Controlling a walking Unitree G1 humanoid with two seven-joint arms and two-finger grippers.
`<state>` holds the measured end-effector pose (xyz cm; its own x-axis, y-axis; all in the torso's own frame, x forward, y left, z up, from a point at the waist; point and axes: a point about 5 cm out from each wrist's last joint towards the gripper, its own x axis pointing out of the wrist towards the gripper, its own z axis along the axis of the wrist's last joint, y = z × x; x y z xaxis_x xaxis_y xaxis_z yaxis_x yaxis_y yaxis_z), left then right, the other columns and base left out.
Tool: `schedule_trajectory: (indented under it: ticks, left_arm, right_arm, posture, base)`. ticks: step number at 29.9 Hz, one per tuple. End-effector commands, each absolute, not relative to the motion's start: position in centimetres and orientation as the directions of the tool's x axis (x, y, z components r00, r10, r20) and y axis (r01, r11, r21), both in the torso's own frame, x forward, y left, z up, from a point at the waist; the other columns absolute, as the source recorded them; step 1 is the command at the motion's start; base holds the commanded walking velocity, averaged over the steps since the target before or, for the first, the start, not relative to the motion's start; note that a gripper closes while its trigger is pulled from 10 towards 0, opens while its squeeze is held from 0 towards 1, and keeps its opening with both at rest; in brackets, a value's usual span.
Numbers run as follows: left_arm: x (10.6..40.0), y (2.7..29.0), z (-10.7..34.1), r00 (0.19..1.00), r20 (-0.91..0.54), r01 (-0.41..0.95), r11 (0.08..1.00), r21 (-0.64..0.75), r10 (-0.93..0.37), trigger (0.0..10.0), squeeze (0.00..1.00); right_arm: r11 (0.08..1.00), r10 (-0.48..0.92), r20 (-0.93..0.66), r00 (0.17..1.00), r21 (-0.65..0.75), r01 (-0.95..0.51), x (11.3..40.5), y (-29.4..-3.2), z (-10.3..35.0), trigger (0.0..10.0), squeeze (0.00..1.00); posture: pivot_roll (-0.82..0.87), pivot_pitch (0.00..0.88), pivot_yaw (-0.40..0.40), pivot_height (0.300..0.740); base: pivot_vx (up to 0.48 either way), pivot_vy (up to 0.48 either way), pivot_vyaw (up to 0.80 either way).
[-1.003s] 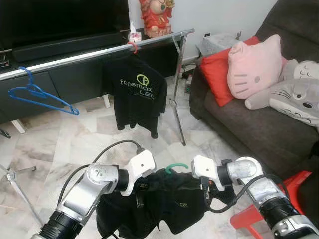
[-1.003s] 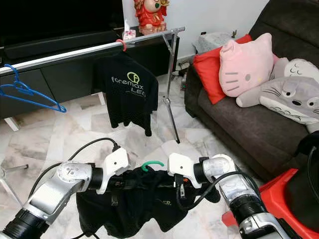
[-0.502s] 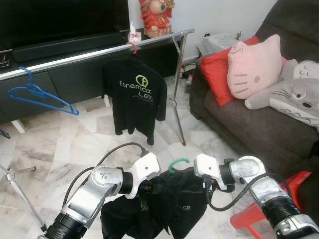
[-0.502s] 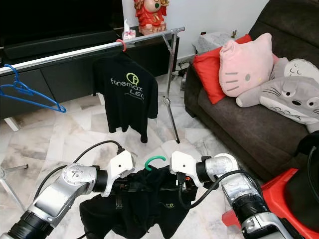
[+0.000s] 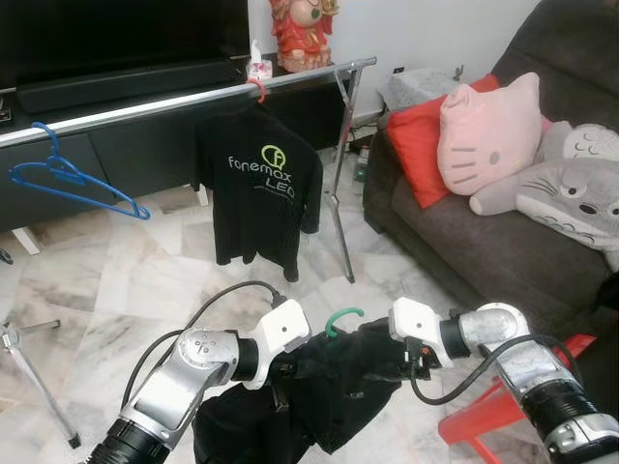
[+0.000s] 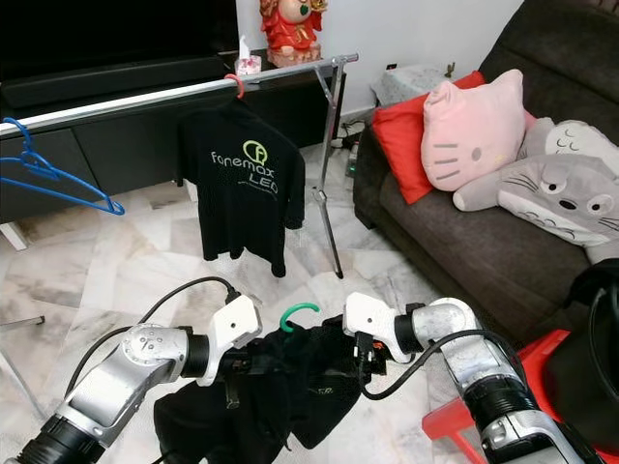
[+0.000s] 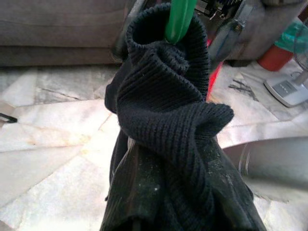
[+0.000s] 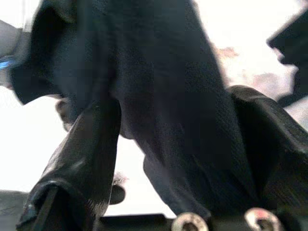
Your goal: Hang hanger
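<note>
My left gripper (image 5: 290, 365) clenches one shoulder and right gripper (image 6: 366, 356) is open around the other shoulder of the black shirt (image 6: 280, 387), held low over the floor (image 5: 116, 290) between them. The green hanger (image 6: 299, 314) hook pokes up from the collar, its long axis running gripper to gripper. Ahead stands the rail (image 5: 174, 101) with a hung shirt (image 5: 259, 198) and a blue hanger (image 5: 73, 179); the sofa (image 6: 464, 242) lies right. Since a second ago the hook has risen slightly and the shirt bunched narrower.
</note>
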<state>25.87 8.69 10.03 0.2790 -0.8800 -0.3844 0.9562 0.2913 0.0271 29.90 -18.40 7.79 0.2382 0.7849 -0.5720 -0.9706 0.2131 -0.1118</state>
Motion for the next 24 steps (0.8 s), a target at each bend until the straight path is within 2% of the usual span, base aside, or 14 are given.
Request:
schedule_trajectory:
  ticks: [1,3,5,6,7,10,11,12,13,15,17,18,21,24]
  left_arm:
    - [26.2,9.1,10.2,0.33,-0.367,0.941,0.333,0.057,-0.87,0.0,0.0]
    - [26.1,9.1,10.1,0.333,-0.368,0.94,0.337,0.055,-0.868,0.0,0.0]
    - [26.0,9.3,9.8,0.361,-0.37,0.929,0.365,0.063,-0.856,0.0,0.0]
    - [25.8,9.7,9.4,0.396,-0.378,0.914,0.399,0.076,-0.837,0.0,0.0]
    - [25.8,9.7,9.4,0.396,-0.378,0.914,0.399,0.076,-0.837,0.0,0.0]
    - [26.0,10.8,8.3,0.486,-0.419,0.867,0.482,0.125,-0.767,0.0,0.0]
    - [26.3,11.5,7.6,0.562,-0.448,0.814,0.562,0.15,-0.695,3.4,0.0]
    - [26.4,11.8,7.4,0.586,-0.445,0.796,0.583,0.162,-0.677,9.8,0.0]
    - [26.4,11.8,7.4,0.586,-0.445,0.796,0.583,0.162,-0.677,9.8,0.0]
    - [26.2,12.3,7.2,0.636,-0.438,0.754,0.634,0.174,-0.636,10.0,0.0]
    - [26.2,12.4,7.2,0.661,-0.428,0.733,0.652,0.194,-0.616,10.0,0.0]
    - [26.4,12.6,7.2,0.702,-0.41,0.691,0.698,0.191,-0.583,10.0,0.0]
    - [26.9,13.0,7.7,0.787,-0.35,0.594,0.777,0.209,-0.508,10.0,0.0]
    - [27.2,13.7,7.9,0.854,-0.311,0.493,0.84,0.227,-0.418,10.0,0.0]
  right_arm:
    - [0.288,0.76,-0.572,0.309,-0.13,-0.949,30.1,-19.8,7.9,10.0,1.0]
    - [0.3,0.759,-0.569,0.318,-0.129,-0.945,30.0,-20.0,7.8,10.0,1.0]
    - [0.351,0.748,-0.546,0.377,-0.156,-0.923,30.3,-20.2,7.8,10.0,0.18]
    - [0.421,0.742,-0.501,0.446,-0.17,-0.891,30.7,-20.3,8.1,10.0,0.0]
    - [0.421,0.742,-0.501,0.446,-0.17,-0.891,30.7,-20.3,8.1,10.0,0.0]
    - [0.576,0.703,-0.4,0.588,-0.164,-0.801,31.6,-20.7,8.6,10.0,0.0]
    - [0.668,0.654,-0.344,0.674,-0.155,-0.728,32.0,-21.1,8.7,10.0,0.0]
    - [0.722,0.61,-0.325,0.723,-0.149,-0.676,32.2,-21.4,8.5,10.0,0.0]
    - [0.722,0.61,-0.325,0.723,-0.149,-0.676,32.2,-21.4,8.5,10.0,0.0]
    - [0.858,0.443,-0.312,0.84,-0.124,-0.498,32.3,-22.6,7.4,10.0,0.0]
    - [0.916,0.333,-0.327,0.884,-0.111,-0.386,32.1,-23.6,6.6,10.0,0.0]
    - [0.958,0.226,-0.361,0.905,-0.084,-0.273,31.5,-24.6,5.4,10.0,0.0]
    - [0.994,0.014,-0.466,0.885,-0.086,-0.061,29.3,-26.6,2.6,10.0,0.0]
    - [0.994,-0.099,-0.56,0.823,-0.085,0.061,26.6,-27.4,-0.1,10.0,0.0]
  posture:
    - [-0.02,0.0,-0.086,0.716]
    - [-0.01,0.0,-0.089,0.716]
    - [-0.02,0.0,-0.087,0.716]
    - [-0.01,0.0,-0.087,0.716]
    - [-0.01,0.0,-0.087,0.716]
    - [0.0,0.0,-0.081,0.716]
    - [0.02,0.0,-0.07,0.716]
    - [0.02,0.0,-0.064,0.716]
    - [0.02,0.0,-0.064,0.716]
    - [0.03,0.0,-0.047,0.716]
    - [0.03,0.0,-0.044,0.716]
    - [0.03,0.0,-0.032,0.716]
    - [0.04,0.0,-0.017,0.716]
    - [0.05,0.0,-0.003,0.716]
  base:
    - [0.0,0.0,0.0]
    - [0.0,0.0,0.0]
    - [0.0,0.0,0.0]
    - [0.0,0.0,0.0]
    - [0.0,0.0,0.0]
    - [0.0,0.0,0.0]
    - [0.0,0.0,0.0]
    - [0.0,0.0,0.0]
    - [0.0,0.0,0.0]
    - [0.0,0.0,0.0]
    - [0.0,0.0,0.0]
    - [0.0,0.0,0.0]
    - [0.0,0.0,0.0]
    - [0.0,0.0,0.0]
